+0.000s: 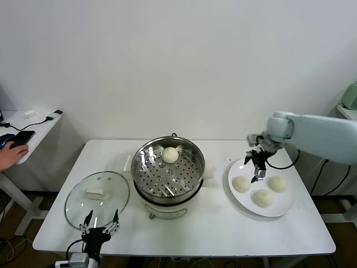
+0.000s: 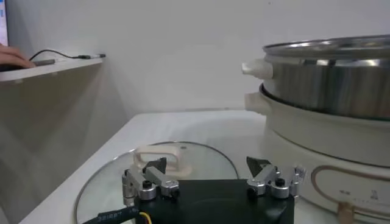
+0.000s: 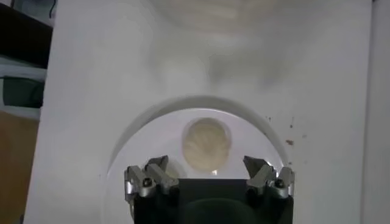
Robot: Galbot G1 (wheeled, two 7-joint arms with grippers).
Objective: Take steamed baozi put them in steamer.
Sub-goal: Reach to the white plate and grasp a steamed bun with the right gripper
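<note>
On the white table [image 1: 212, 223] the steamer [image 1: 168, 173] stands near the middle, one steamed baozi [image 1: 170, 154] lying on the far side of its perforated tray. Beside it toward the robot's right is a white plate [image 1: 276, 209] carrying three more baozi [image 1: 241, 183], [image 1: 278, 183], [image 1: 262, 197]. The right gripper [image 1: 257, 170] hangs over the plate's far-left part, above the leftmost bun, fingers spread wide and holding nothing; its wrist view shows that bun [image 3: 207, 143] between the open fingers. The glass lid [image 1: 97, 199] lies flat to the steamer's left, handle up. The left gripper [image 1: 99, 228] sits at the table's near edge just before the lid, jaws wide and empty. A side table [image 1: 33, 131] at far left holds cables and a person's hand [image 1: 10, 154].
</note>
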